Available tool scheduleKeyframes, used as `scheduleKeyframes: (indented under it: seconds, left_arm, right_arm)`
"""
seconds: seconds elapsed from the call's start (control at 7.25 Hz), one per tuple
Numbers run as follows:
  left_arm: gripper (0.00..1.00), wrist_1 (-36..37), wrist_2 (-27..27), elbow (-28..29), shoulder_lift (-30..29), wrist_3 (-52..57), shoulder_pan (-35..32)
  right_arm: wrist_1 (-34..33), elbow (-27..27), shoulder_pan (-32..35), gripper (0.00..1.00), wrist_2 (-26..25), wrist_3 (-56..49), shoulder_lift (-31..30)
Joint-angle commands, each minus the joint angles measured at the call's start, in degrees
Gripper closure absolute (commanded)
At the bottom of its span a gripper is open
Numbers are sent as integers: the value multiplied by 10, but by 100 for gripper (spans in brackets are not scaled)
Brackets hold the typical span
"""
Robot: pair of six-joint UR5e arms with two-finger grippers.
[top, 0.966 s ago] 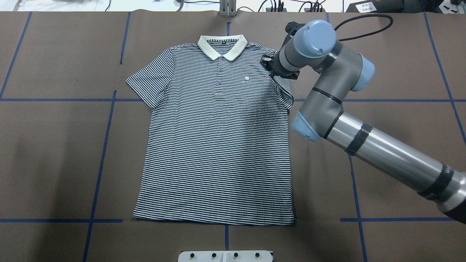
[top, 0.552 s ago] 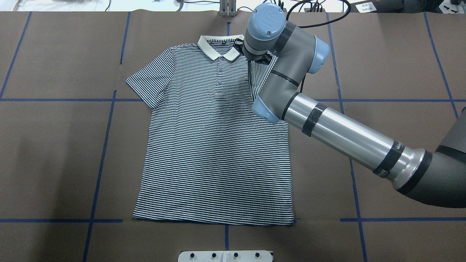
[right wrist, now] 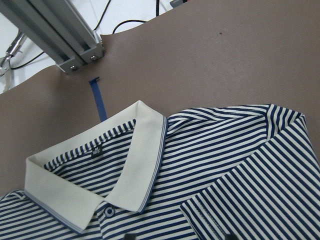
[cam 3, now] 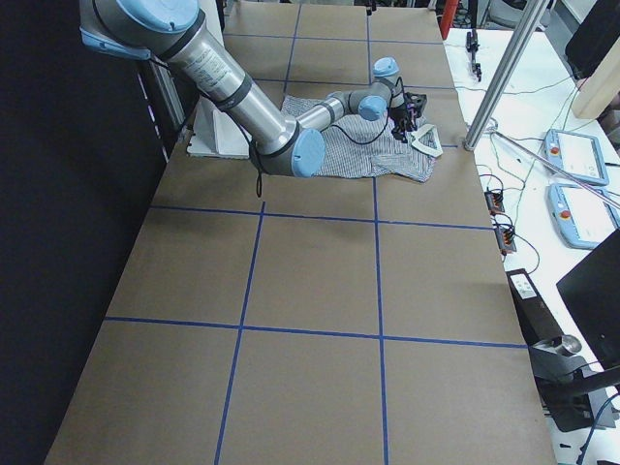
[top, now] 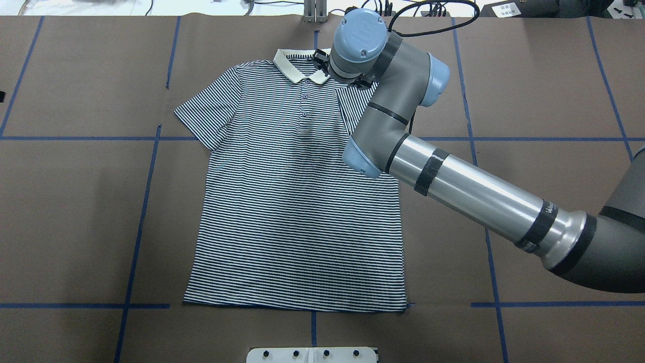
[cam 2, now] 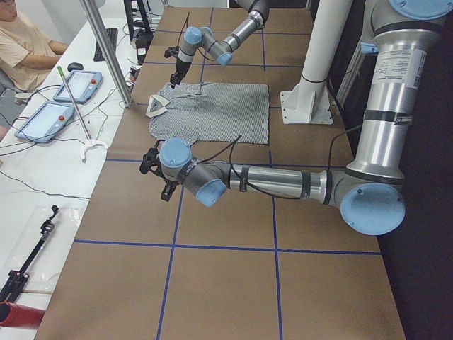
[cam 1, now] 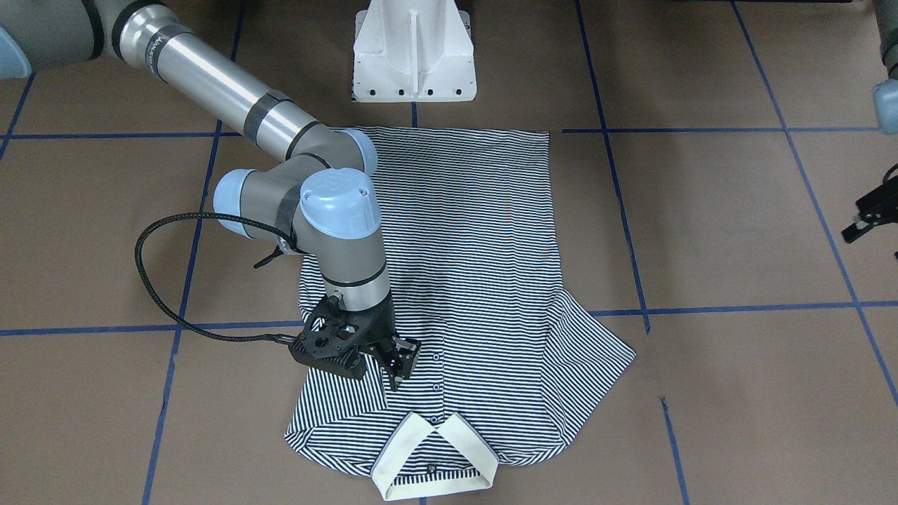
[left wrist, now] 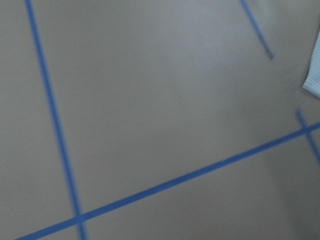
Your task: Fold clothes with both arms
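The right gripper (cam 1: 394, 365) is opening over the folded-over sleeve edge of the polo shirt (top: 297, 201), just beside the cream collar (top: 305, 64) at the shirt's 1 o'clock in the overhead view. The shirt lies flat mid-table, long axis 12 to 6, collar at 12. The left gripper (cam 1: 864, 217) hangs well apart over bare table (top: 75, 212); it is open.

Right gripper (top: 322, 63) mostly hidden under its wrist in overhead view, jaws opening. Left gripper (cam 1: 864, 214) cut off at right edge of front view. Left wrist view blurred; only a polo shirt (left wrist: 314, 75) sliver at right edge.
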Motion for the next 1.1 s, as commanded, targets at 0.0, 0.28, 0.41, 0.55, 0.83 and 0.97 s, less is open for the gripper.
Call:
scheduleKeyframes:
  seconds: [0.0,0.28,0.41,0.55,0.83,0.97]
  left_arm:
    - [0,-14,110,21,-93,-164,128]
    - [1,-20,170,146,-216,-285,192]
    - [5,-16,244,161,-228,-314,223]
    - [8,-9,267,158,-228,-321,231]
    - [30,-9,313,164,-222,-284,247]
    - [33,-7,314,162,-221,-279,255]
  right_arm:
    - [4,169,6,0,49,-5,-122]
    - [5,287,30,0,96,-7,-218]
    - [7,316,30,0,93,-7,-249]
    - [7,326,31,0,93,-7,-258]
    - [8,336,32,0,88,-7,-262]
    - [8,353,32,0,88,-5,-282]
